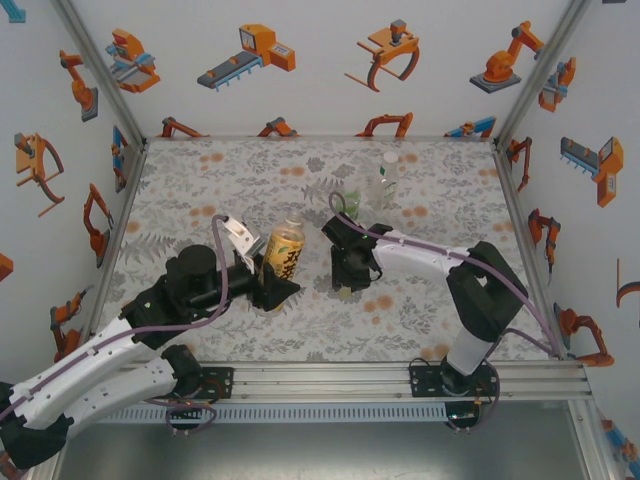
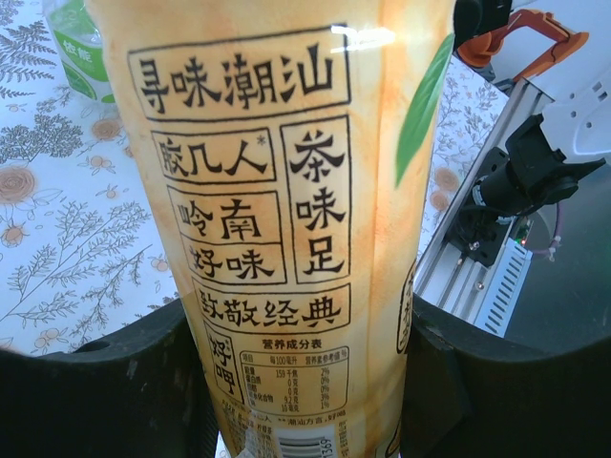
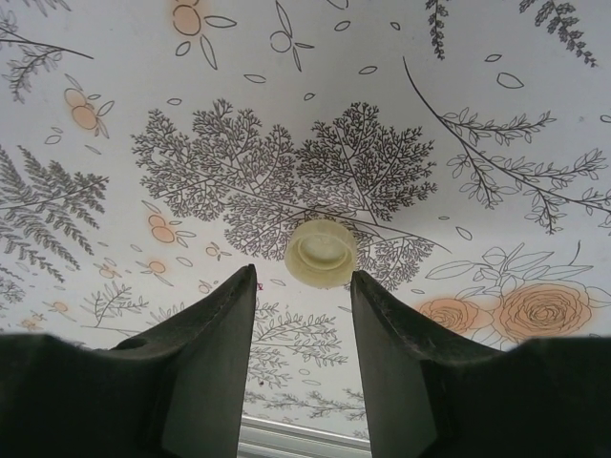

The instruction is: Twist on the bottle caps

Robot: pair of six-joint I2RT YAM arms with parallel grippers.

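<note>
Amber plastic with a yellow-orange label: this is the taller bottle (image 1: 283, 255), which is held up in the air a little left of the middle of the desk (image 1: 200, 180). The left jaws are clenched on its lower part, one black finger on each side. From the left wrist the label (image 2: 286, 239) is very close and carries black Chinese writing in frames: 寻味潮汕 across the top, 茶味足 down the right side, 致敬经典 lower down, then a small nutrition table headed 营养成分表. A green leaf is printed at the right edge of the label.

One bottle cap (image 3: 321, 252) lies on the desk, pale cream, round and low, with a raised ring on its face. The right jaws are released and hold nothing; the cap lies just beyond their tips, in line with the gap, not touched.

The short green bottle (image 1: 351, 203) and the clear bottle (image 1: 388, 178) stand near each other toward the back of the desk.
</note>
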